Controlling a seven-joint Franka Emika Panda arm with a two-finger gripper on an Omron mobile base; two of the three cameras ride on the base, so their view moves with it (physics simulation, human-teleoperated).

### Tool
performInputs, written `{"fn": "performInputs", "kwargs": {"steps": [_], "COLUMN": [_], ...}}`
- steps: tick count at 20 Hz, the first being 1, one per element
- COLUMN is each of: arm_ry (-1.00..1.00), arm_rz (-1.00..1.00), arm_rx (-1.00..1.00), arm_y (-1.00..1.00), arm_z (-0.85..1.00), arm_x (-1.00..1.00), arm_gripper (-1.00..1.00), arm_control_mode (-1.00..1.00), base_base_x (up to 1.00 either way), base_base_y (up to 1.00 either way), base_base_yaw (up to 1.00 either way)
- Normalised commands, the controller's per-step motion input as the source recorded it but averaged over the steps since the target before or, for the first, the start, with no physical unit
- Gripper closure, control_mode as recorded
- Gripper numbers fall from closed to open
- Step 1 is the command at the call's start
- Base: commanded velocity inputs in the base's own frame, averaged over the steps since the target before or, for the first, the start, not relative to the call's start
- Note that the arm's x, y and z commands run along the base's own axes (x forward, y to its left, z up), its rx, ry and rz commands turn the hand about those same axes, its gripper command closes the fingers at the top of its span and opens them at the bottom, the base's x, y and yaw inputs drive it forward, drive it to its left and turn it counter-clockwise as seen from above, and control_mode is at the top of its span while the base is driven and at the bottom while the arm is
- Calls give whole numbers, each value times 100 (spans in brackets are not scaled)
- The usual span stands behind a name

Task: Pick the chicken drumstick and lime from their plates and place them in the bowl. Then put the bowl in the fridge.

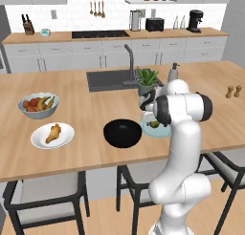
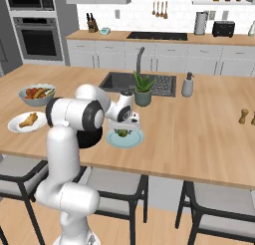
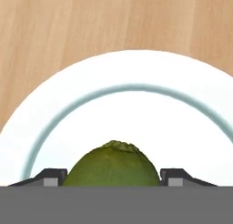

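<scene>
Straddling the lime point(image 3: 113, 165) on its plate point(image 3: 191, 127), the gripper point(image 3: 113, 176) fingers flank it for lifting; actual clamping cannot be told.

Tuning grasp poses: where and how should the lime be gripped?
Grip the lime across its widest middle, coming straight down from above. It is round and sits free on the pale blue-green plate, so opposite sides are open. The gripper already brackets it, one finger on each side.
</scene>
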Motion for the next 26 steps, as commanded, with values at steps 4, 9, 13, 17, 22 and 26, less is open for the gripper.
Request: {"fn": "performInputs", "kwargs": {"steps": [4,9,13,17,22,26], "arm_ry": [0,-4,-6,-21,-11,1], "arm_rz": [0,0,0,0,0,0], "arm_rx": [0,0,0,0,0,0], "arm_y": [0,0,10,68,98,75], "arm_z": [-6,66,86,38,2,15], "arm_x": [-9,-71,-81,-74,-43,14], "arm_gripper": [100,100,100,100,100,100], "arm_control_mode": [-100,-100,-100,-100,-100,-100], "base_base_x": [0,0,0,0,0,0], "base_base_y": [0,0,0,0,0,0], "base_base_yaw": [0,0,0,0,0,0]}}
